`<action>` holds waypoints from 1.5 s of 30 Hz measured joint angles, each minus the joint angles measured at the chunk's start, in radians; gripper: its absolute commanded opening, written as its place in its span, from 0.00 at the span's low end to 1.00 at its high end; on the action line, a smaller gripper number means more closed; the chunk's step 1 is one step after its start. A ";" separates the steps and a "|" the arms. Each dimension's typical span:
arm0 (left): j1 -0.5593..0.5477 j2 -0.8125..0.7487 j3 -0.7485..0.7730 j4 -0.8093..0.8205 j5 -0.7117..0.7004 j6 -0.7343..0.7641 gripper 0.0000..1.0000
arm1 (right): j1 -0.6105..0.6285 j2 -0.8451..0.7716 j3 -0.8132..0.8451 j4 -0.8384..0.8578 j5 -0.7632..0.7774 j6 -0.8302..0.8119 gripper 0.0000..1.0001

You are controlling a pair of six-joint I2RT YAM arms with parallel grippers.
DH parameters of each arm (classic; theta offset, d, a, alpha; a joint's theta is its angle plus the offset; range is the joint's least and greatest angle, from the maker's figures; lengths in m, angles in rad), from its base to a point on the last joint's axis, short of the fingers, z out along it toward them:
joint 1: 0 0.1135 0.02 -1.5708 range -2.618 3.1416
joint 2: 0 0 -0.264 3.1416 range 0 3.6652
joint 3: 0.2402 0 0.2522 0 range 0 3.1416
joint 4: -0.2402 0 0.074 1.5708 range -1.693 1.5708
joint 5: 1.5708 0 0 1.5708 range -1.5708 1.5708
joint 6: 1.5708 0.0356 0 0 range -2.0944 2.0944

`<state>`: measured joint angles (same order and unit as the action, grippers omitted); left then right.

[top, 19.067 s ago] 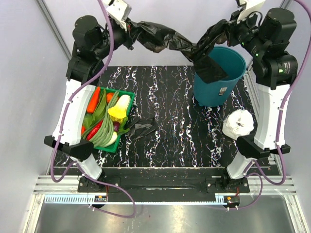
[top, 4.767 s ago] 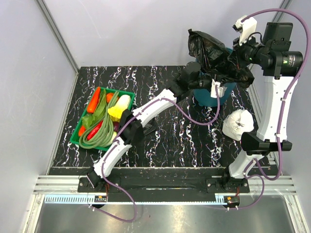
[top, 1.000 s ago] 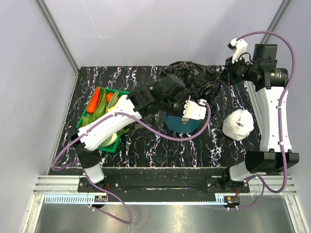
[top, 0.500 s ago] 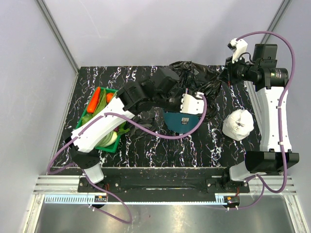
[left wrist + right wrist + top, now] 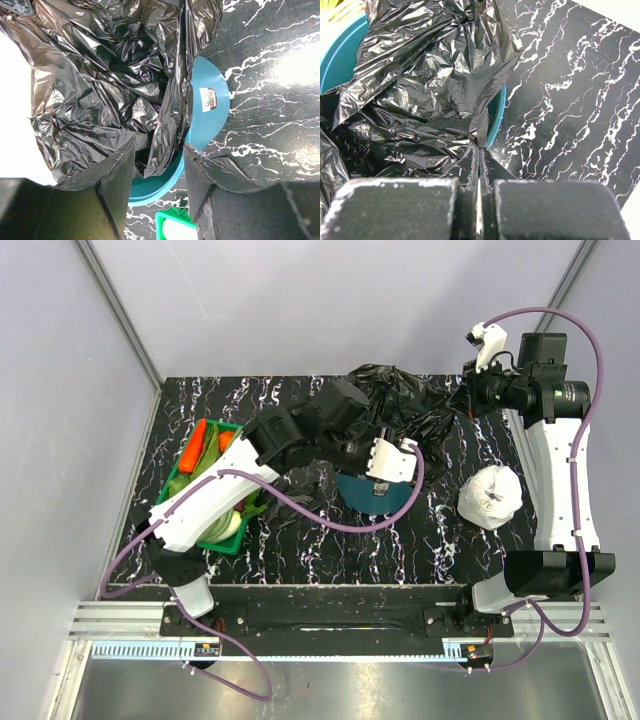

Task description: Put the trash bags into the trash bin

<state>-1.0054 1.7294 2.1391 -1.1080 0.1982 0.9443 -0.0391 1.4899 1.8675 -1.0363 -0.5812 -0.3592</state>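
left tool [image 5: 159, 152]: spread (trash bag [image 5: 100, 75] edge hangs loose between) | right tool [image 5: 479, 146]: pinching trash bag | bag heaped in trash bin [image 5: 212, 125]

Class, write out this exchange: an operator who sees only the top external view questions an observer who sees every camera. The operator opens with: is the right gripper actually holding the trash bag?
Observer: Yes. The right wrist view shows the right gripper shut on a fold of the trash bag.
Operator: And the left gripper?
Observer: Its wrist view shows the left gripper with fingers apart, film showing in the gap.
Operator: Is the bag inside yet?
Observer: Partly. Film covers the mouth of the trash bin and hangs over its rim.
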 measured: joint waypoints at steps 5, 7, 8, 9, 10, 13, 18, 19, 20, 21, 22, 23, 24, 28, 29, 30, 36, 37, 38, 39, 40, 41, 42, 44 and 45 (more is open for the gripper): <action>0.016 0.029 -0.004 0.011 0.014 0.024 0.47 | 0.000 0.000 -0.006 0.000 0.015 -0.002 0.00; 0.023 0.041 -0.006 0.011 0.022 0.029 0.47 | 0.000 0.000 -0.007 0.000 0.020 -0.003 0.00; 0.026 0.047 -0.006 0.011 0.027 0.032 0.48 | 0.000 0.000 -0.008 0.000 0.021 -0.003 0.00; 0.027 0.051 -0.006 0.011 0.031 0.033 0.48 | 0.000 0.000 -0.008 0.000 0.023 -0.004 0.00; 0.030 0.054 -0.006 0.011 0.034 0.034 0.48 | 0.000 0.000 -0.008 0.000 0.023 -0.004 0.00; 0.033 0.059 -0.006 0.011 0.044 0.035 0.48 | 0.000 0.000 -0.008 0.000 0.023 -0.006 0.00; 0.033 0.060 -0.006 0.011 0.058 0.038 0.38 | 0.000 0.000 -0.008 0.001 0.023 -0.007 0.00; 0.033 0.060 -0.006 0.011 0.059 0.041 0.36 | 0.000 0.000 -0.008 0.001 0.023 -0.007 0.00; 0.033 0.060 -0.008 0.011 0.060 0.043 0.35 | 0.000 0.000 -0.008 0.002 0.023 -0.007 0.00; 0.033 0.060 -0.008 0.011 0.060 0.044 0.34 | 0.000 0.000 -0.010 0.003 0.023 -0.007 0.00; 0.033 0.061 -0.008 0.011 0.061 0.047 0.34 | 0.000 0.000 -0.010 0.003 0.024 -0.007 0.00; 0.034 0.062 -0.009 0.011 0.062 0.050 0.34 | 0.000 0.000 -0.010 0.004 0.024 -0.007 0.00; 0.034 0.062 -0.010 0.011 0.064 0.050 0.34 | 0.000 0.000 -0.011 0.005 0.024 -0.008 0.00; 0.037 0.069 -0.014 0.012 0.068 0.051 0.36 | 0.000 0.000 -0.013 0.014 0.029 -0.008 0.00; 0.037 0.071 -0.014 0.012 0.068 0.051 0.36 | 0.000 0.000 -0.013 0.016 0.033 -0.008 0.00; 0.039 0.072 -0.014 0.012 0.069 0.052 0.37 | 0.000 0.000 -0.013 0.016 0.037 -0.008 0.00; 0.040 0.073 -0.015 0.013 0.075 0.055 0.33 | 0.000 0.000 -0.015 0.018 0.043 -0.010 0.00; 0.041 0.073 -0.015 0.013 0.075 0.055 0.30 | 0.000 0.000 -0.015 0.018 0.043 -0.010 0.00; 0.042 0.073 -0.015 0.014 0.076 0.055 0.28 | 0.000 0.000 -0.015 0.018 0.045 -0.010 0.00; 0.042 0.073 -0.015 0.016 0.076 0.055 0.25 | 0.000 0.000 -0.015 0.018 0.047 -0.010 0.00; 0.042 0.073 -0.015 0.018 0.076 0.057 0.23 | 0.000 0.000 -0.015 0.018 0.047 -0.010 0.00; 0.042 0.074 -0.015 0.019 0.077 0.058 0.21 | 0.000 0.000 -0.015 0.018 0.047 -0.010 0.00; 0.043 0.074 -0.015 0.019 0.078 0.060 0.19 | 0.000 0.000 -0.015 0.018 0.048 -0.011 0.00; 0.043 0.076 -0.015 0.020 0.080 0.062 0.15 | 0.000 0.000 -0.015 0.018 0.048 -0.011 0.00; 0.044 0.077 -0.015 0.021 0.081 0.063 0.13 | 0.000 0.000 -0.015 0.018 0.049 -0.011 0.00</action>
<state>-0.9615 1.8069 2.1242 -1.0866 0.2790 1.0069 -0.0391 1.4895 1.8526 -1.0180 -0.5323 -0.3698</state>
